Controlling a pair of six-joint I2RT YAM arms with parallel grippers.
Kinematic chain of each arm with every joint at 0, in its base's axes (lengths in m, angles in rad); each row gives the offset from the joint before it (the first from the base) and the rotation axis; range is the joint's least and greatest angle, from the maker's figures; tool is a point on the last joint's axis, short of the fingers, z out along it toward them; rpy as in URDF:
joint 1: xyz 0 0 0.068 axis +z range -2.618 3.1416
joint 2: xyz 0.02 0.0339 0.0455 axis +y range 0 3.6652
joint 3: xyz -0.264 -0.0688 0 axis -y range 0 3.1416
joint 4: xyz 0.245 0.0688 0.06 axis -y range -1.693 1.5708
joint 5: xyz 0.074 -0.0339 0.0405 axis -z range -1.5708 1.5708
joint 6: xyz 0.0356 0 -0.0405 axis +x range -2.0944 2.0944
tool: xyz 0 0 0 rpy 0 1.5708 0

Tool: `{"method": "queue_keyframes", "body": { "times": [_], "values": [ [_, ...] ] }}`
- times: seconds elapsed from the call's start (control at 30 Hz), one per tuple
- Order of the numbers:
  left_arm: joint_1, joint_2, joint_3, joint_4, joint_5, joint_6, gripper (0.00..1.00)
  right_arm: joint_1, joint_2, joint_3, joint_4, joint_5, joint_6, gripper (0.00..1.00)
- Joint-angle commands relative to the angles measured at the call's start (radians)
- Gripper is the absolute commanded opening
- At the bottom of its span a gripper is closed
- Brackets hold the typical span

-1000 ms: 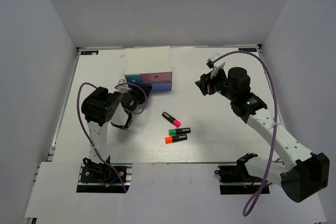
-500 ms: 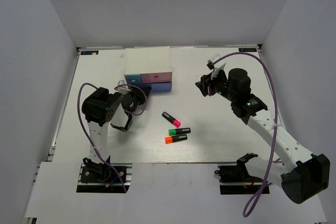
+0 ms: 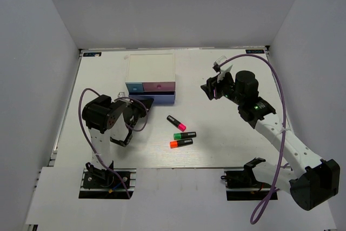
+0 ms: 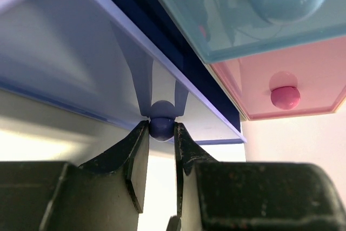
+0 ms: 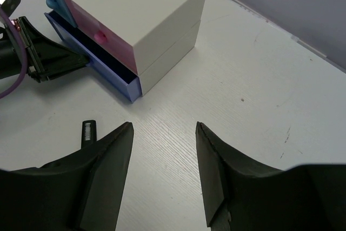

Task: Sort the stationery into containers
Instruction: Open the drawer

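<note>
The white-topped drawer unit (image 3: 150, 68) stands at the back centre. Its light blue drawer (image 3: 133, 87) and pink drawer (image 3: 160, 86) are closed. The wide periwinkle drawer (image 3: 157, 99) is pulled partly out. My left gripper (image 3: 141, 104) is shut on that drawer's dark blue knob (image 4: 162, 127). Three short black markers lie in front: pink-ended (image 3: 176, 123), green-ended (image 3: 184, 134), orange-ended (image 3: 181, 143). My right gripper (image 3: 211, 90) is open and empty, held above the table right of the unit. The oblong block and the cube are not in view.
Grey walls enclose the white table on three sides. In the right wrist view the drawer unit (image 5: 135, 9) is ahead to the left, with the left gripper (image 5: 48, 58) at the open drawer (image 5: 94, 52) and a marker's black end (image 5: 88, 131) beside my finger.
My left gripper has drawn back towards the near edge with the knob in it, and the periwinkle drawer has slid out. The right arm has not moved.
</note>
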Motion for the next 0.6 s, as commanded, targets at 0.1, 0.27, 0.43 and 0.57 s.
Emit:
{"method": "queue_keyframes", "body": {
  "times": [0.1, 0.27, 0.43, 0.57],
  "values": [
    [-0.013, 0.07, -0.096, 0.22, 0.058, 0.027, 0.12, -0.002, 0.002, -0.006, 0.04, -0.038, 0.007, 0.57],
    [-0.001, 0.057, -0.087, 0.156, 0.084, 0.036, 0.12, 0.0, 0.041, 0.0, -0.016, -0.231, -0.066, 0.54],
    [0.008, -0.006, -0.087, 0.067, 0.115, 0.059, 0.11, 0.01, 0.117, 0.02, -0.035, -0.339, -0.26, 0.37],
    [0.009, -0.041, -0.078, 0.042, 0.124, 0.07, 0.11, 0.016, 0.173, 0.075, -0.03, -0.384, -0.434, 0.62]
  ]
}}
